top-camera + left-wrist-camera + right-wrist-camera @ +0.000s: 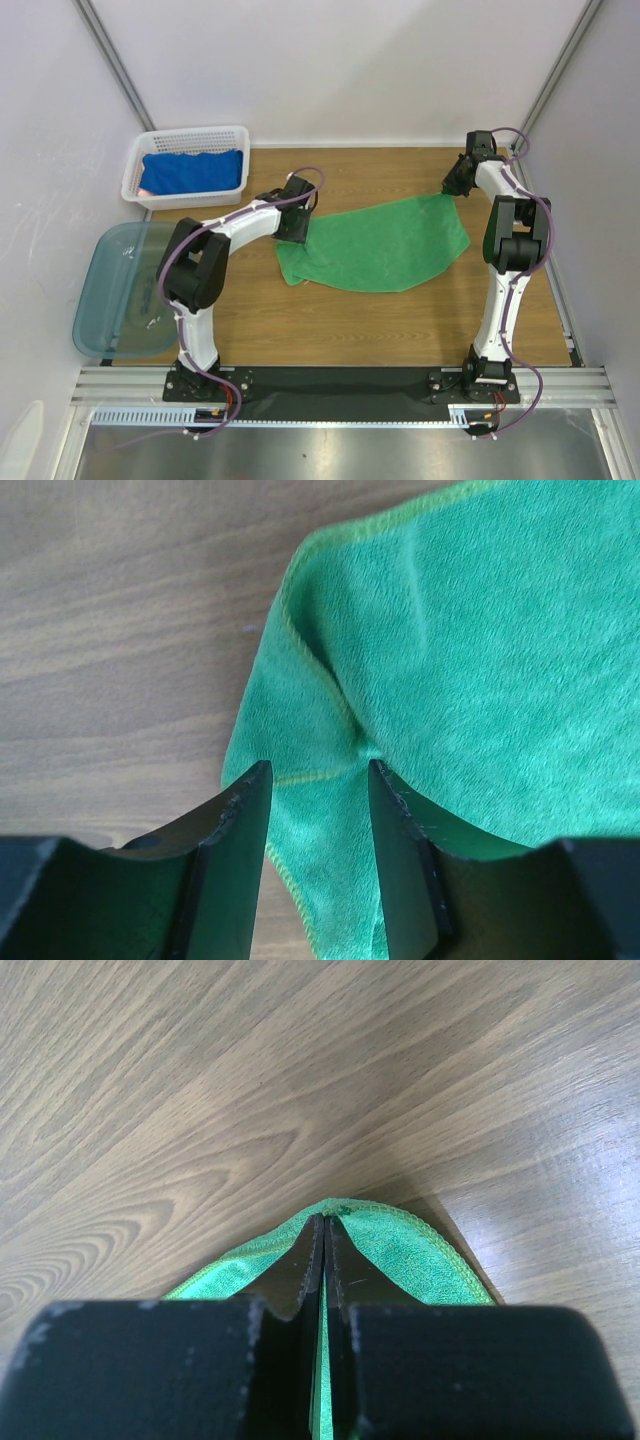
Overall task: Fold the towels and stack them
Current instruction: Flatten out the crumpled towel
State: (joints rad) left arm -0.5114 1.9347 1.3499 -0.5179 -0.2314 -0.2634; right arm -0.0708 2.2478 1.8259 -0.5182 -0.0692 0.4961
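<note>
A green towel (380,245) lies spread and rumpled on the wooden table. My left gripper (293,222) is over the towel's left end. In the left wrist view its jaws (318,770) stand open, with a wrinkled fold of the green towel (480,630) between the fingers. My right gripper (455,182) is at the towel's far right corner. In the right wrist view it (325,1218) is shut on the hemmed corner of the green towel (400,1240), just above the table. A folded blue towel (195,172) lies in the white basket.
The white basket (190,133) stands at the back left. A clear teal tray (100,300) lies at the left edge. White walls close in the sides and back. Bare wood (350,320) shows in front of the towel.
</note>
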